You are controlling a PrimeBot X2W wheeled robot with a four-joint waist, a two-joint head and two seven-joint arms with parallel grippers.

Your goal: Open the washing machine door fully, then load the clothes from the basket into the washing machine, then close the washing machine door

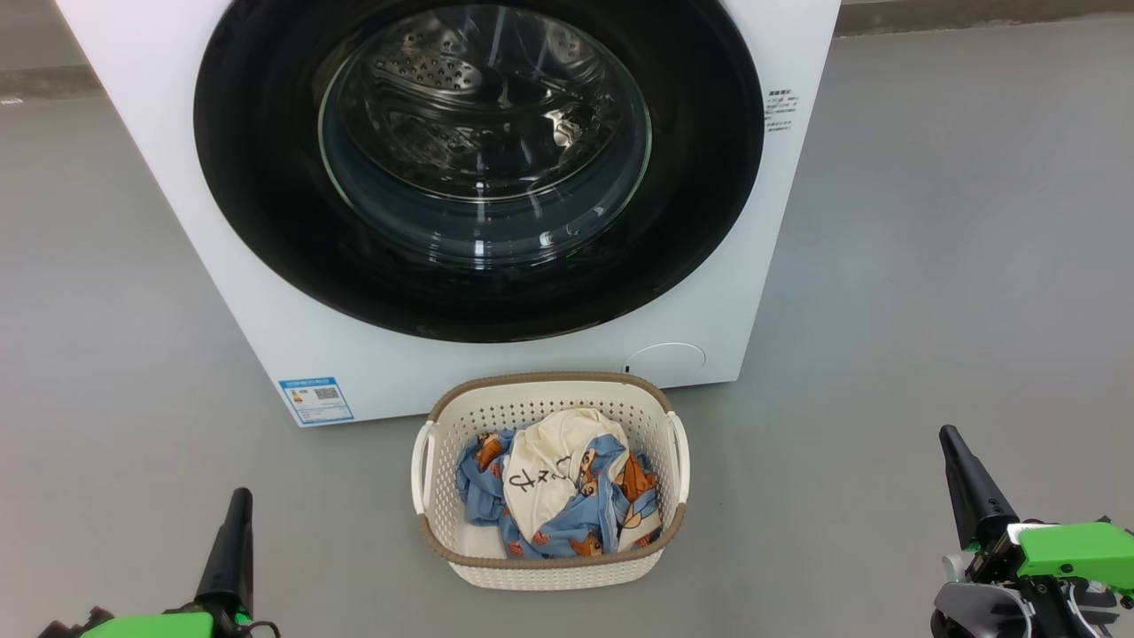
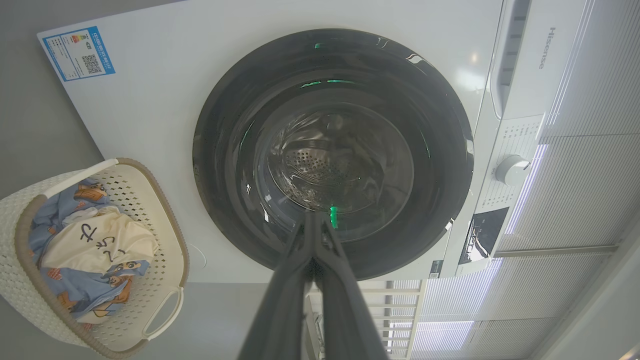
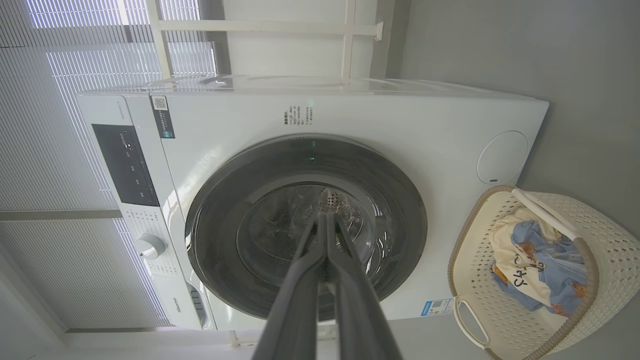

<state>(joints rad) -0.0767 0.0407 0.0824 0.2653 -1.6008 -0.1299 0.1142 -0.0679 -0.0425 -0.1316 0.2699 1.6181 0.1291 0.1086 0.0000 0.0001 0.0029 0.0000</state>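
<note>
The door (image 1: pixel 483 146) sits shut at top centre, the basket (image 1: pixel 549 382) of clothes (image 1: pixel 558 487) just below it. Your left gripper (image 1: pixel 239 507) and right gripper (image 1: pixel 956 448), in the bottom corners, have fingers pressed together; closed tips may slip off the glossy door, and the swinging door could clip the basket

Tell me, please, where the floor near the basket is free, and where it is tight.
Free: the grey floor left of the basket, up to the left hand, and the patch right of it, up to the right hand. Tight: between the basket and the washing machine front, hardly any gap shows. The basket itself holds the clothes.
</note>
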